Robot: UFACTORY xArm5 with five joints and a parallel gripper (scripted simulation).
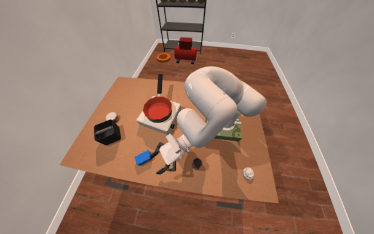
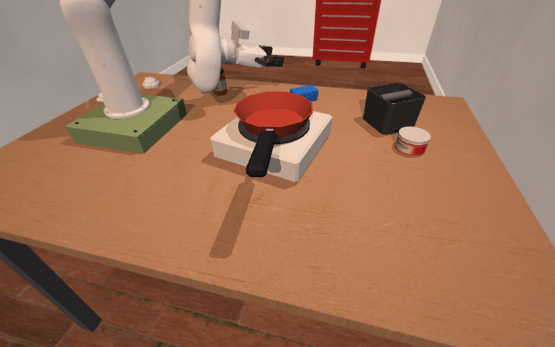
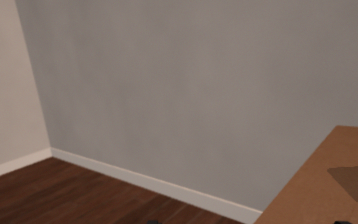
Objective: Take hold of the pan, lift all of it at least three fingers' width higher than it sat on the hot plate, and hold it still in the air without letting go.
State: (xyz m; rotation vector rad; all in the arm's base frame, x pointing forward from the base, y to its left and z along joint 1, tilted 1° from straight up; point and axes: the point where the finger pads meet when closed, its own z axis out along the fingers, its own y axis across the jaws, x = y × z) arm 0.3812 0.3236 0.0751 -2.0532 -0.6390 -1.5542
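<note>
Wide-open gripper (image 1: 157, 160) hangs above the table's near side with the blue block (image 1: 143, 157) right beside it, while the pan handle (image 1: 159, 84) juts out over bare table (image 1: 127, 92) (nothing crowding it there).

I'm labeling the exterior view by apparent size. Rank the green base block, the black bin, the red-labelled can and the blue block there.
1. green base block
2. black bin
3. red-labelled can
4. blue block, though it lies farther from the camera, so this is unsure

No legible text, brand, number or sign in any view; the red band on the small tin (image 2: 412, 141) is too blurred to read.
</note>
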